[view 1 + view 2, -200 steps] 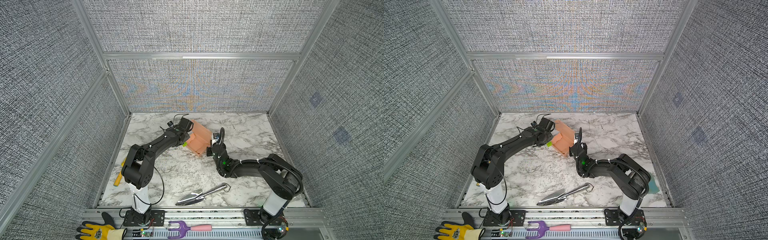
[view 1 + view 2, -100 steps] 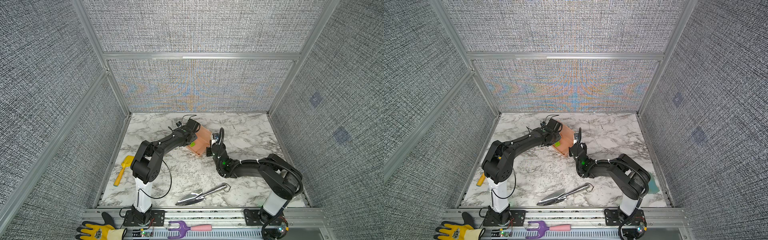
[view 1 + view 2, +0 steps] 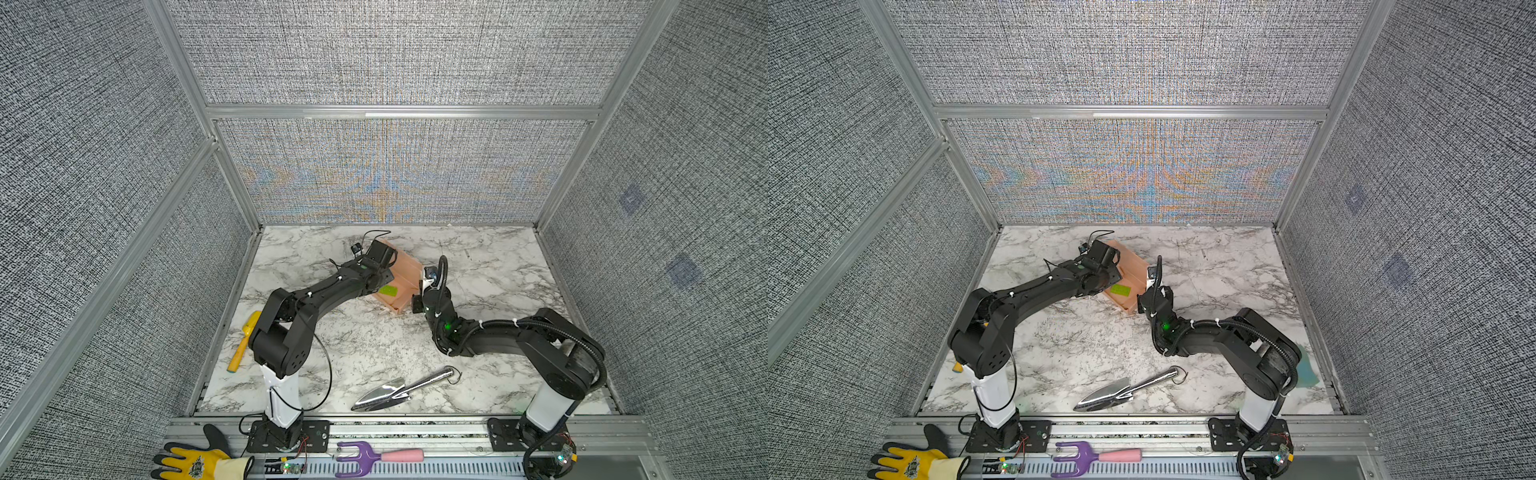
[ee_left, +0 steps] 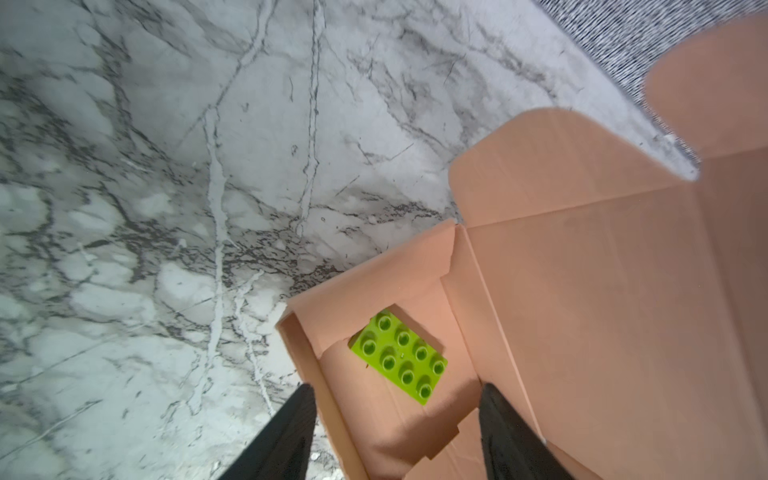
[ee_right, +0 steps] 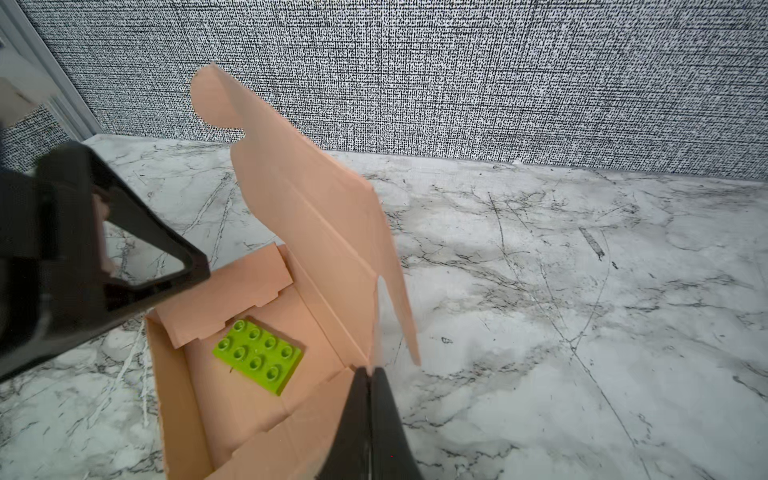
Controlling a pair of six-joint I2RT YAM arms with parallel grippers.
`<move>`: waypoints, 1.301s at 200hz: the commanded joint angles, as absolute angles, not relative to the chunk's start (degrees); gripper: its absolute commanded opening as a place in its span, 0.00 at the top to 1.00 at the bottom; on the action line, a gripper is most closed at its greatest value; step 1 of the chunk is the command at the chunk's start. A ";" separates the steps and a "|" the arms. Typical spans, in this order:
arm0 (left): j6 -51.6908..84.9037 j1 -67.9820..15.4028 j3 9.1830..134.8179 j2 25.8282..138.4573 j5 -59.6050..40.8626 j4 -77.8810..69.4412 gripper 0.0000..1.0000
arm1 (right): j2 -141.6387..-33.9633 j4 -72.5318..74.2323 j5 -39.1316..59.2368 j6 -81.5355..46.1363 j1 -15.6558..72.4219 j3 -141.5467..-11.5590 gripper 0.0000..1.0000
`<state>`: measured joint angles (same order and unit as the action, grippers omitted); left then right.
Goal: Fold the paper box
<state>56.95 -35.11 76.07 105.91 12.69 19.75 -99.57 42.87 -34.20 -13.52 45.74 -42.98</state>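
Robot test cell, lab-type. Evidence: grey woven wall panels (image 3: 395, 54) in aluminium framing (image 3: 399, 112); marble-pattern surface (image 3: 374, 345); left arm (image 3: 316, 297), right arm (image 3: 498, 340) bolted to front rail (image 3: 415, 428).

Paper box (image 3: 405, 272): left part hidden behind left arm (image 3: 324, 295) in both top views; cropped by the left wrist view's edge.
Right pincer (image 5: 368, 370): grip on box wall indeterminate.
Yellow tool (image 3: 958, 368): mostly behind the left arm.
Glove (image 3: 195, 465): cropped at frame edge.
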 commanded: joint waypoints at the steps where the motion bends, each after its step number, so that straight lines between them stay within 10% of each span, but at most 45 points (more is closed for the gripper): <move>1: 51.25 -34.70 71.82 102.35 15.07 16.74 0.35 | -99.34 44.49 -34.48 -13.18 45.86 -42.82 1.00; 93: 30.53 -26.30 53.60 92.26 6.41 -11.71 0.51 | -99.40 45.57 -32.88 -12.31 45.93 -42.56 1.00; 260: -0.81 -17.27 67.32 106.73 -22.15 -14.61 0.40 | -97.05 45.62 -17.90 -4.93 44.21 -43.28 1.00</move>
<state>2.37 -18.90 66.70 106.69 -18.11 -15.00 -97.69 43.94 -21.39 -6.13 44.56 -42.78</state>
